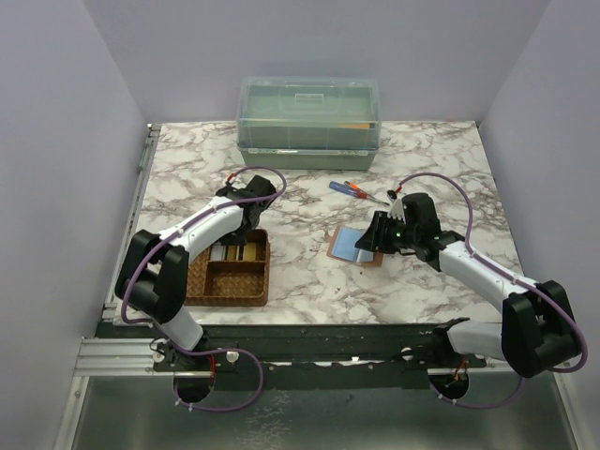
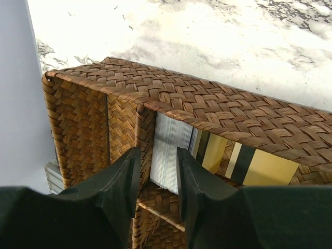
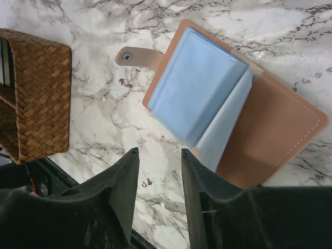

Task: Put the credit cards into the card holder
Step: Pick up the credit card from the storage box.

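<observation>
The card holder [image 1: 352, 246] lies open on the marble, pinkish-brown, with light blue plastic sleeves inside; its brown flap [image 3: 272, 129] spreads to the right. Silver-white cards [image 2: 171, 142] stand as a stack in a far compartment of the woven tray [image 1: 228, 286], with tan-gold black-striped cards [image 2: 267, 168] beside them. My left gripper [image 1: 242, 232] [image 2: 158, 151] is open, its fingers reaching down into the tray on either side of the white stack's near edge. My right gripper [image 1: 372, 240] [image 3: 160, 151] is open and empty over bare marble, just beside the holder's near edge.
Two red-and-blue screwdrivers [image 1: 356, 189] lie behind the holder. A clear green lidded box [image 1: 307, 122] stands at the back. The tray's woven wall [image 3: 44, 93] is left of the right gripper. The table's front edge is close below.
</observation>
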